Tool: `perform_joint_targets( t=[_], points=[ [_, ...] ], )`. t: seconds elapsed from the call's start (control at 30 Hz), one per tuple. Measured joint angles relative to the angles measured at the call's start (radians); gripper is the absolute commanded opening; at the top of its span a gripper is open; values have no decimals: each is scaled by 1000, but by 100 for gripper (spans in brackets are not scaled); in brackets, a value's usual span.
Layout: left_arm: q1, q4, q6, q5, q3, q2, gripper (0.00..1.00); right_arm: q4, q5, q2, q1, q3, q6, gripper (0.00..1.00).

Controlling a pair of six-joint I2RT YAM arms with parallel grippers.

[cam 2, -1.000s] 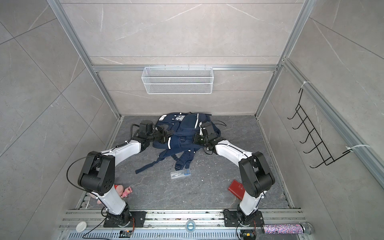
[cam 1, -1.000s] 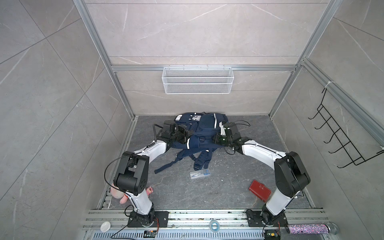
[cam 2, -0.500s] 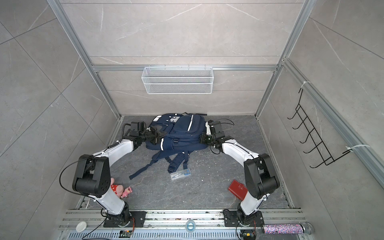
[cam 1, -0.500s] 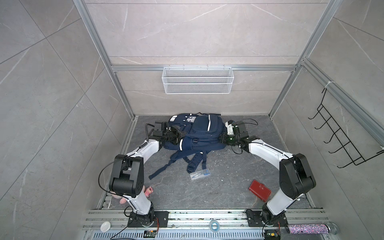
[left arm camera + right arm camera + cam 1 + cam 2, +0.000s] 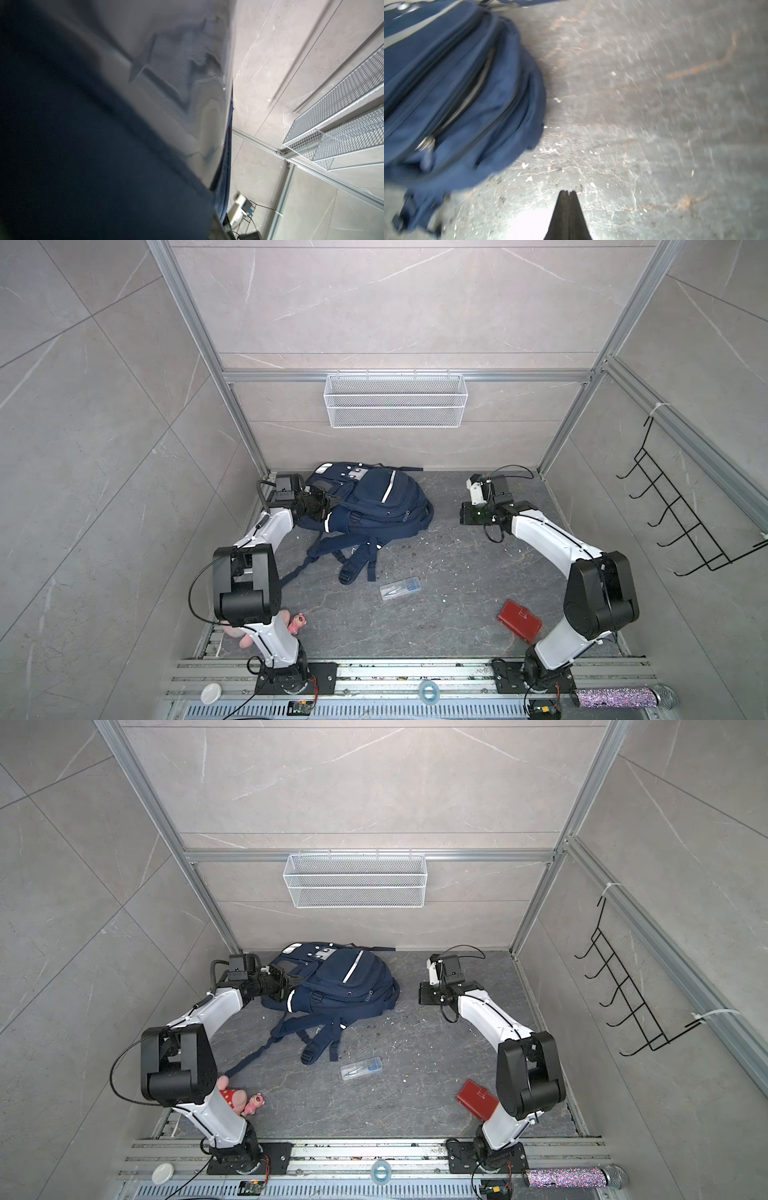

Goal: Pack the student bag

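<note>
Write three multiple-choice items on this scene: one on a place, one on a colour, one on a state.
1. What colour is the student bag? A) green B) navy blue C) yellow
2. Where does the red case lie? A) beside the right arm's base B) on top of the bag C) hanging on a wall
3. How is the right gripper? A) open B) shut on a strap C) shut, holding nothing
Key: 1 B, navy fabric; 2 A, both top views show it there; 3 C, its jaws meet over the floor.
</note>
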Motion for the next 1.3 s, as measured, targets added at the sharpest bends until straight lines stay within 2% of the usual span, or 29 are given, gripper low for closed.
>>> perform_joint_targets(
  t=[0.07, 0.17, 0.23, 0.37, 0.47, 0.67, 0.7, 0.73, 0.8, 0.83, 0.87, 0.93, 1.0, 1.1, 1.17, 1.3],
  points=[
    [2, 1, 14, -4, 19, 19, 0, -13, -38, 2, 15, 38, -32, 37],
    [2, -2, 29, -6, 22, 26, 0, -17, -90, 11, 62, 77, -55, 51],
    [2, -1, 34, -5, 22, 28, 0, -12, -140, 37, 107, 106, -44, 64],
    [3, 2, 38, 10, 22, 37, 0, -5, -213, 148, 195, 205, -35, 66],
    [4, 2, 39, 14, 22, 39, 0, 3, -238, 224, 233, 256, -21, 64],
    [9, 138, -66, 37, -49, 27, 0, 2, -267, 306, 235, 310, -17, 63],
    [9, 143, -71, 35, -64, 21, 6, -1, -270, 307, 233, 310, -17, 64],
    [9, 123, -62, 30, -77, 8, 28, -4, -277, 308, 232, 310, -18, 64],
    [13, 61, -26, 22, -76, -13, 61, -3, -291, 308, 231, 310, -20, 64],
    [17, 18, 6, 15, -70, -27, 75, -3, -297, 308, 231, 310, -20, 64],
    [18, -31, 43, 5, -59, -40, 81, -3, -300, 308, 231, 309, -20, 65],
    [19, -174, 152, -49, -4, -57, 82, 14, -309, 308, 231, 299, -11, 68],
    [6, -313, 271, -126, 64, -72, 79, 49, -319, 308, 229, 276, 17, 69],
    [-32, -483, 430, -233, 148, -116, 76, 149, -341, 299, 211, 200, 119, 72],
    [-87, -559, 496, -264, 159, -164, 78, 211, -350, 287, 183, 146, 199, 74],
    [-233, -647, 534, -266, 138, -226, 82, 261, -350, 272, 130, 130, 278, 75]
  ],
)
